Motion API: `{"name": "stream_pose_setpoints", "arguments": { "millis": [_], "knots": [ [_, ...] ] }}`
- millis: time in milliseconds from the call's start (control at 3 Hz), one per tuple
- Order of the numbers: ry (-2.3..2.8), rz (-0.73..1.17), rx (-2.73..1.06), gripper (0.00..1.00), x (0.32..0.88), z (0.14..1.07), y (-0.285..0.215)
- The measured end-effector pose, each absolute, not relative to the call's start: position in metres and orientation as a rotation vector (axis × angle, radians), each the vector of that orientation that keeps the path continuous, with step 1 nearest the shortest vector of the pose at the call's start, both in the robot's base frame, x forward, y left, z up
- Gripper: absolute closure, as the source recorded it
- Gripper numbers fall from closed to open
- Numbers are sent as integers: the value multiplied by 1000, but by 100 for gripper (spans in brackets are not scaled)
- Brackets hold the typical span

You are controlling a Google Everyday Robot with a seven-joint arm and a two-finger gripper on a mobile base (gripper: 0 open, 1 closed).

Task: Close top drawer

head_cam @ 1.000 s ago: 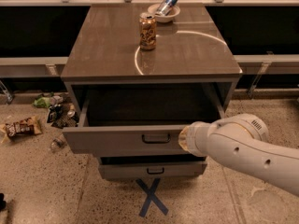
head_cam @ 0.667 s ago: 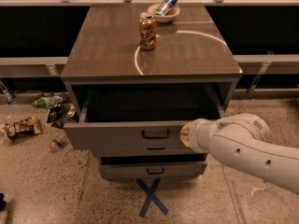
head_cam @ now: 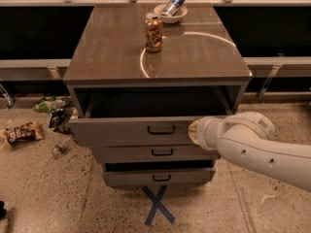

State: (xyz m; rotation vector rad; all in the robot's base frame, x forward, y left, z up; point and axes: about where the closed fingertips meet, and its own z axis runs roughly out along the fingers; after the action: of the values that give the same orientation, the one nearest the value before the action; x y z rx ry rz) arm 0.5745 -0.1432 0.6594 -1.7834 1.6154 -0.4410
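The top drawer [head_cam: 131, 131] of a grey-brown cabinet stands part open, its dark inside showing behind the front panel. A small dark loop handle [head_cam: 161, 129] sits at the panel's centre. My gripper [head_cam: 194, 131] is at the end of the white arm [head_cam: 257, 147], which comes in from the right. The gripper is against the right part of the drawer front, just right of the handle.
Two shorter drawers [head_cam: 158, 152] sit below, the lowest [head_cam: 158, 177] sticking out slightly. On the cabinet top [head_cam: 107, 52] stand a soda can [head_cam: 153, 32] and a bowl holding a lying can [head_cam: 171, 9]. Snack bags and litter [head_cam: 36, 125] lie on the floor at left. A blue tape X [head_cam: 157, 205] marks the floor in front.
The top drawer front has slid back toward the cabinet, and the gripper has moved with it against the panel.
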Motion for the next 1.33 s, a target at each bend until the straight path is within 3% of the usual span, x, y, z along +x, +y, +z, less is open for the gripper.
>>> {"name": "stream_pose_setpoints", "arguments": {
  "millis": [1333],
  "knots": [
    [1587,-542,-1776,100,638,649,-170]
  ]
}}
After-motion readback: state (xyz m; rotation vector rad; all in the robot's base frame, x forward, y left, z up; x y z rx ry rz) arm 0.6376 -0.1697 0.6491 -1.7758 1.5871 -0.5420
